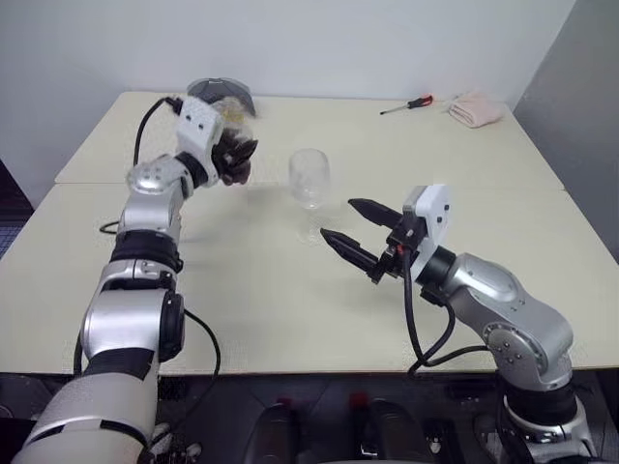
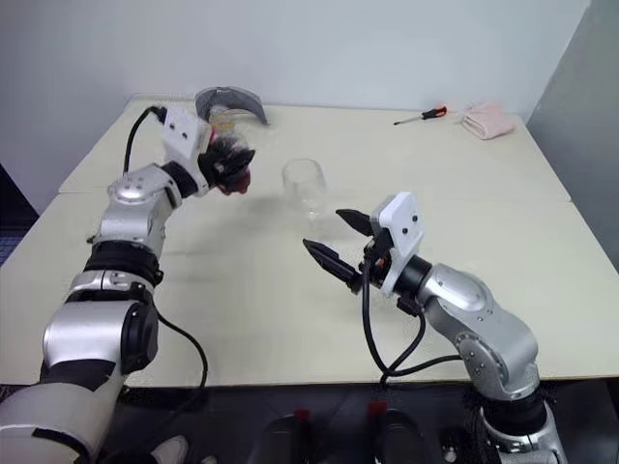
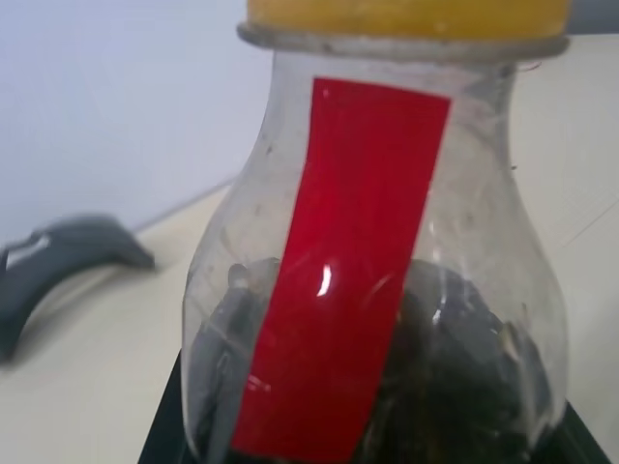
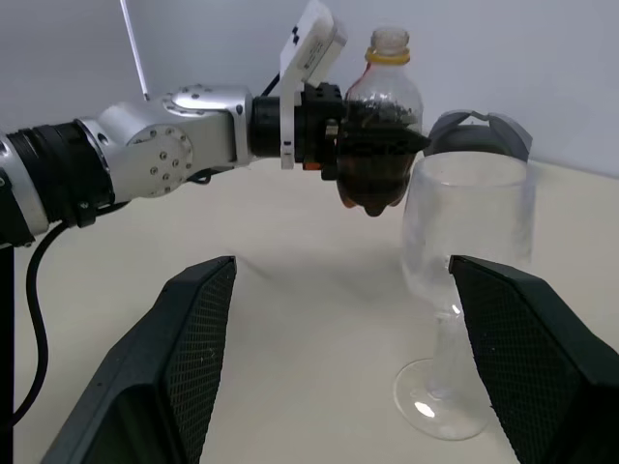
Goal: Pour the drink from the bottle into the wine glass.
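The bottle (image 4: 382, 145) hangs above the table (image 1: 261, 309), left of the wine glass (image 1: 309, 184).

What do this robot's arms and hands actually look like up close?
Both arms are silver metal segments joined by black bands, with black cables looping alongside. A white boxy block sits at each wrist. The left hand and right hand each end in two black fingers, tapered, with a fine mesh-like inner surface.

Screwdriver (image 1: 407, 104) (red-handled), pink cloth (image 1: 477, 109), grey object (image 1: 221, 93) on table (image 1: 290, 309)
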`<state>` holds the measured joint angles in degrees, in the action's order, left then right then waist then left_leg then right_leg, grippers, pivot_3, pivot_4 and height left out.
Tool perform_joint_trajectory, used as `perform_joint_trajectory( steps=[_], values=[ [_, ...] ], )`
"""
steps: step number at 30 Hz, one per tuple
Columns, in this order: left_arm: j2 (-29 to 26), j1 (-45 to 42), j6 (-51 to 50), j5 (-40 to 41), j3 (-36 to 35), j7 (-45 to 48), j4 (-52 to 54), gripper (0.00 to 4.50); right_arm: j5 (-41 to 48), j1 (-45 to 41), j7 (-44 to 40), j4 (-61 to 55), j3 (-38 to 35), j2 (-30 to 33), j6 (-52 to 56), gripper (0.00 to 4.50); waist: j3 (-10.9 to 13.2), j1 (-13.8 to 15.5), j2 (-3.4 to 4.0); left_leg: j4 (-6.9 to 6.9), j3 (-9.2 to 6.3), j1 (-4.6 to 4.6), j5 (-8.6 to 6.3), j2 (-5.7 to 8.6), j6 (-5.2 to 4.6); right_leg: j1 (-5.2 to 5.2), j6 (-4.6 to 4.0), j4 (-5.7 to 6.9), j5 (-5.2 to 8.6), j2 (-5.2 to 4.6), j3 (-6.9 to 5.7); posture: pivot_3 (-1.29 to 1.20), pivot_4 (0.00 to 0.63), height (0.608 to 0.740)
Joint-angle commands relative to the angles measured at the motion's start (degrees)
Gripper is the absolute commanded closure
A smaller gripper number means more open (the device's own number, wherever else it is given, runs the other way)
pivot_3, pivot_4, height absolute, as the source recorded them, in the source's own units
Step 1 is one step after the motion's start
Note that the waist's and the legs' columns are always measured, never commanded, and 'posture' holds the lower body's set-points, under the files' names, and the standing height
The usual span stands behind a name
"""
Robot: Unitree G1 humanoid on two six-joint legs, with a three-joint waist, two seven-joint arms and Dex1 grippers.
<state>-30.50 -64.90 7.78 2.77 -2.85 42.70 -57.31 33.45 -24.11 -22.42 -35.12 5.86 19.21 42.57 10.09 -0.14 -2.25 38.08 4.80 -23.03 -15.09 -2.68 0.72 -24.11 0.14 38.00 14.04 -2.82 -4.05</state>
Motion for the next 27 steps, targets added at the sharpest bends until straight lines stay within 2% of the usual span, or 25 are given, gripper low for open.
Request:
perform_joint_trajectory(
  steps=[1, 14, 27],
  values=[
    [0.2, -3.4, 3.3, -1.5, 1.6, 2.8, -0.2, 2.85, 1.2, -3.0, 0.6, 0.0, -2.1, 0.0, 1.0, 0.72, 0.0, 0.0, 0.0, 0.0, 0.01, 0.0, 0.0, 0.0, 0.0, 0.0, -0.02, 0.0, -0.01, 0.0, 0.0, 0.0, 0.15, 0.74],
    [0.9, -11.2, 12.3, -6.1, 5.0, 5.5, -5.8, 2.85, -0.4, -10.5, 4.0, 2.8, -2.1, -0.8, 6.3, 0.72, 0.0, -0.1, 0.0, 0.0, 0.02, -0.12, 0.0, 0.02, 0.0, -0.1, -0.15, -0.02, -0.09, -0.02, 0.0, 0.0, 0.15, 0.74],
    [-2.8, -13.2, 23.2, -13.8, 9.4, 3.6, -10.3, 2.85, -1.4, -13.2, 7.1, 4.0, -2.1, -3.5, 7.8, 0.72, 0.0, -0.2, 0.0, 0.02, 0.01, -0.22, 0.0, 0.01, -0.01, -0.2, -0.24, 0.01, -0.14, -0.02, 0.0, 0.0, 0.15, 0.74]
  ],
)
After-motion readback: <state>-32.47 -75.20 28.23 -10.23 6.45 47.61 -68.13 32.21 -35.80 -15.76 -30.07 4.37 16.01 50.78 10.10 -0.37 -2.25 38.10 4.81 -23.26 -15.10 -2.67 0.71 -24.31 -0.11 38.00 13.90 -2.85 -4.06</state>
